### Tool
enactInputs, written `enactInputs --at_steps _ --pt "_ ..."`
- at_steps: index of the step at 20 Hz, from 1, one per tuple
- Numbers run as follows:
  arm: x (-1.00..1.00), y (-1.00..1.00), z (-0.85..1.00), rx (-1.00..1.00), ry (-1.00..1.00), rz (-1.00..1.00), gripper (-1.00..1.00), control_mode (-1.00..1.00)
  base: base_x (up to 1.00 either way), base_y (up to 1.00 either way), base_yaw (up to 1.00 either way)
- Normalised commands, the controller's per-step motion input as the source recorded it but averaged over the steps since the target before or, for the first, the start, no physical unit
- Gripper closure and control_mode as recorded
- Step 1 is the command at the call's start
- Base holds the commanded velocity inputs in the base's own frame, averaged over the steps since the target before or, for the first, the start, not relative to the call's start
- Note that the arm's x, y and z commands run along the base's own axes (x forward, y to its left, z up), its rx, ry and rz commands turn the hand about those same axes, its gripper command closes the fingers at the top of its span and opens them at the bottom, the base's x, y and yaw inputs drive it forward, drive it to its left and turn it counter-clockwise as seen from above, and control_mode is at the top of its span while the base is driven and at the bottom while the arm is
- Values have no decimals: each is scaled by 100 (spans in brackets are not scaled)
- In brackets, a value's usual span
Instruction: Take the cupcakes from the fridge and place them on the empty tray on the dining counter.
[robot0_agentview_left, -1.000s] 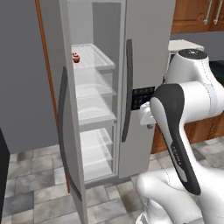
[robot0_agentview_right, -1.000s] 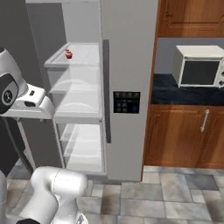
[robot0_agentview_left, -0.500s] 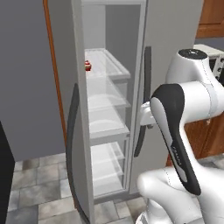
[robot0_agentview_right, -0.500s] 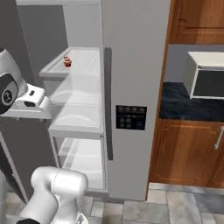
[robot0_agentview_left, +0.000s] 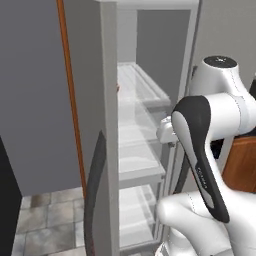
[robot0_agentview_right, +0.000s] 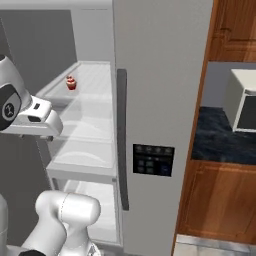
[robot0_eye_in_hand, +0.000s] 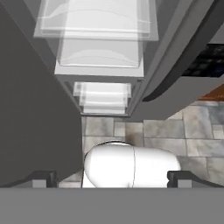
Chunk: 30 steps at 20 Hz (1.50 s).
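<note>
our fingers (robot0_eye_in_hand: 112, 179) are spread wide and empty, aimed down the fridge (robot0_agentview_right: 160, 100) shelves; one cupcake (robot0_agentview_right: 71, 82) sits above them, unreached.

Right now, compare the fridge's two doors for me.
The left door is swung open, edge-on in the left base view; the right door is shut. The right door carries a dark dispenser panel; the left door shows none. Both are light grey with a long dark vertical handle.
</note>
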Motion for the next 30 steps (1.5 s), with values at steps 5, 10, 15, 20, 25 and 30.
enactInputs --at_steps 5,10,15,20,25,30 --pt "0 0 0 0 0 0 -100 100 44 0 14" --pt "0 0 0 0 0 0 -100 100 39 0 15" --pt "0 0 0 0 0 0 -100 100 53 0 13" --pt "0 0 0 0 0 0 -100 100 54 0 13" --pt "-3 0 26 1 -7 4 -100 -100 10 0 5" --pt "-46 5 75 0 -37 1 -100 -100 0 0 0"
